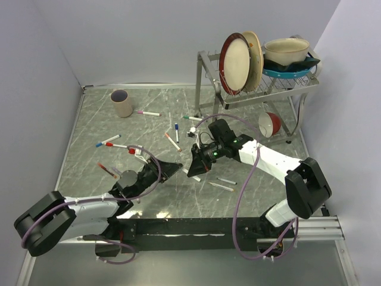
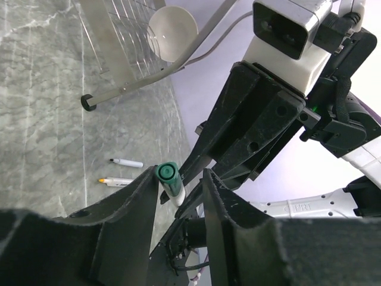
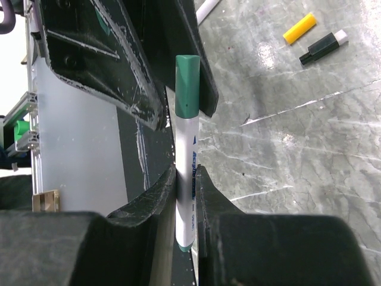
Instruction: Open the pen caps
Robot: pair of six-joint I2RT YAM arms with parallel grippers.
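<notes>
My right gripper (image 3: 187, 179) is shut on the white barrel of a pen (image 3: 186, 173) and holds it above the table. The pen's green cap (image 3: 187, 86) points toward my left gripper (image 2: 180, 174). The left jaws stand apart around that cap (image 2: 168, 176); it rests against one finger, with a gap to the other. From above, the two grippers (image 1: 176, 168) (image 1: 196, 162) meet at mid-table. Several capped pens lie farther back, among them a pink-capped one (image 1: 147, 112) and a blue-capped one (image 1: 108, 141). A loose yellow cap (image 3: 299, 28) and a black cap (image 3: 323, 46) lie on the marble.
Two uncapped pens (image 1: 221, 186) lie just right of the grippers. A beige cup (image 1: 121, 102) stands at the back left. A metal dish rack (image 1: 205, 77) with plates and a bowl fills the back right, and a red bowl (image 1: 271, 123) sits under it.
</notes>
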